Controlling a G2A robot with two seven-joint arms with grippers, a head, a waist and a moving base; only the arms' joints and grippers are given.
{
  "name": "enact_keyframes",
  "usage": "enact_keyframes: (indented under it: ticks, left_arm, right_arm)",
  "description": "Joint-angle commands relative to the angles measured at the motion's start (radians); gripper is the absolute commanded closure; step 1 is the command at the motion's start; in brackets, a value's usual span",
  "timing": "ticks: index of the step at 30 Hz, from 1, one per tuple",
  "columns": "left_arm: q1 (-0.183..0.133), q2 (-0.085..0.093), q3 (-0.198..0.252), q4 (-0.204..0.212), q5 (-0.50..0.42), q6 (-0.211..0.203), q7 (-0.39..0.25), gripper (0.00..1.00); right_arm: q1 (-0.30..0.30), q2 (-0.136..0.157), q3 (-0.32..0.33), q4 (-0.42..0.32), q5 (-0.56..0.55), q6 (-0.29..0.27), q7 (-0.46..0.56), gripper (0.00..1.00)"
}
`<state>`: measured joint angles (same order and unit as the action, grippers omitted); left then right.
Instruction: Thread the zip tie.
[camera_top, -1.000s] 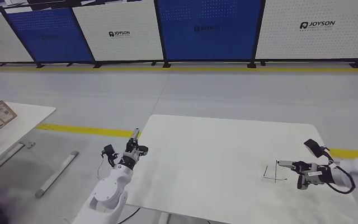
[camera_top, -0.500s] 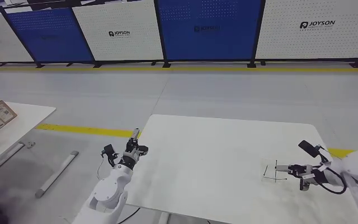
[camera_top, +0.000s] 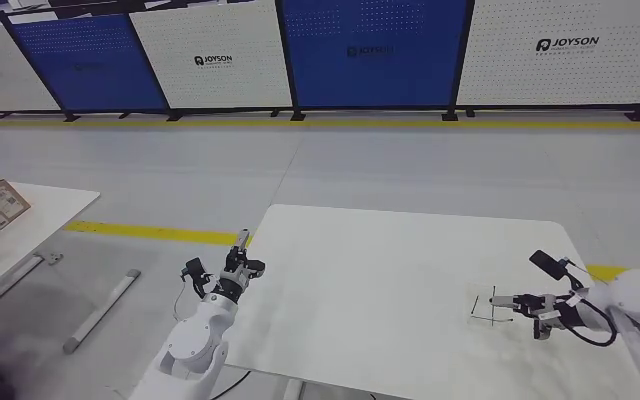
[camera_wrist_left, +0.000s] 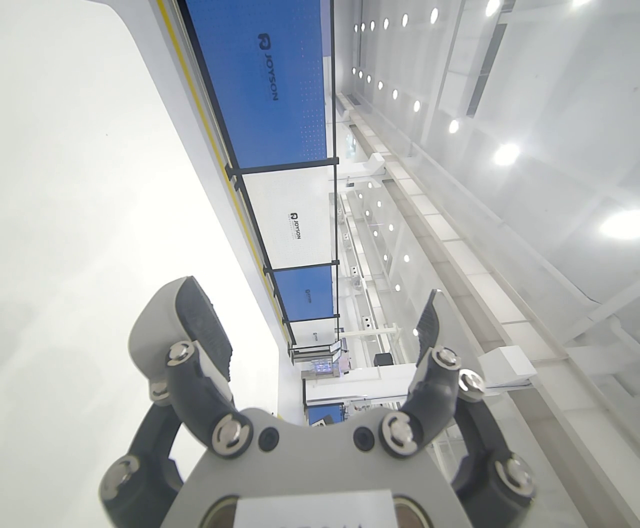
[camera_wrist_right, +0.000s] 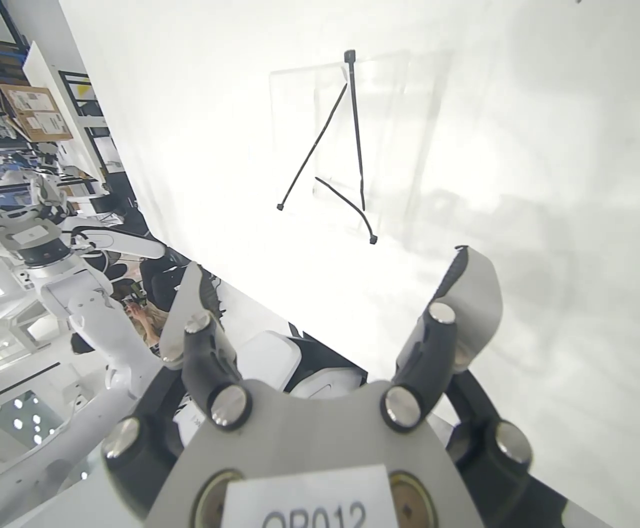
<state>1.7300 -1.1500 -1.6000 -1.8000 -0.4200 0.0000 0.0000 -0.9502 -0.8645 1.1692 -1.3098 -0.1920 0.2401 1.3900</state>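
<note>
Three thin black zip ties (camera_wrist_right: 356, 130) lie loose on a clear plastic sheet (camera_wrist_right: 400, 125) near the right end of the white table (camera_top: 380, 280). In the top view the zip ties (camera_top: 490, 306) show as fine dark lines. My right gripper (camera_wrist_right: 327, 260) is open and empty, a short way from the nearest curved tie (camera_wrist_right: 350, 205). From above, the right gripper (camera_top: 505, 299) sits just right of the ties, low over the table. My left gripper (camera_wrist_left: 310, 290) is open and empty, and the top view places the left gripper (camera_top: 241, 238) at the table's left edge, pointing up.
The table's front edge (camera_wrist_right: 280, 315) runs some way from the ties. A second white table (camera_top: 40, 215) stands to the far left. Blue and white panels (camera_top: 370, 50) line the back of the floor.
My right gripper has sunk a little lower and has turned slightly, fingertips staying by the ties. The left arm has not moved.
</note>
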Motion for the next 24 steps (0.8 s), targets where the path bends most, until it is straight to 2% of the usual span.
enact_keyframes:
  ticks: [1, 4, 7, 19, 20, 22, 23, 24]
  left_arm:
    - [0.0, 0.0, 0.0, 0.0, 0.0, 0.0, 0.0, 0.0]
    - [0.0, 0.0, 0.0, 0.0, 0.0, 0.0, 0.0, 0.0]
    - [0.0, 0.0, 0.0, 0.0, 0.0, 0.0, 0.0, 0.0]
    - [0.0, 0.0, 0.0, 0.0, 0.0, 0.0, 0.0, 0.0]
    - [0.0, 0.0, 0.0, 0.0, 0.0, 0.0, 0.0, 0.0]
    - [0.0, 0.0, 0.0, 0.0, 0.0, 0.0, 0.0, 0.0]
    - [0.0, 0.0, 0.0, 0.0, 0.0, 0.0, 0.0, 0.0]
    - [0.0, 0.0, 0.0, 0.0, 0.0, 0.0, 0.0, 0.0]
  right_arm:
    - [-0.005, 0.0, -0.002, -0.004, 0.003, -0.01, -0.007, 0.0]
    - [-0.011, 0.002, -0.007, -0.024, -0.006, -0.025, 0.0, 0.0]
    - [-0.008, 0.003, -0.02, -0.035, -0.025, 0.002, 0.0, 0.0]
    - [-0.01, 0.004, -0.013, -0.027, -0.022, -0.001, -0.011, 0.0]
    - [-0.016, 0.007, -0.003, -0.023, -0.019, -0.012, -0.018, 0.15]
    - [-0.02, 0.011, 0.011, -0.027, -0.015, -0.016, -0.012, 0.33]
    - [-0.021, 0.014, 0.017, -0.028, -0.015, -0.017, -0.005, 0.55]
    - [-0.022, 0.016, 0.017, -0.031, -0.025, -0.011, 0.0, 0.58]
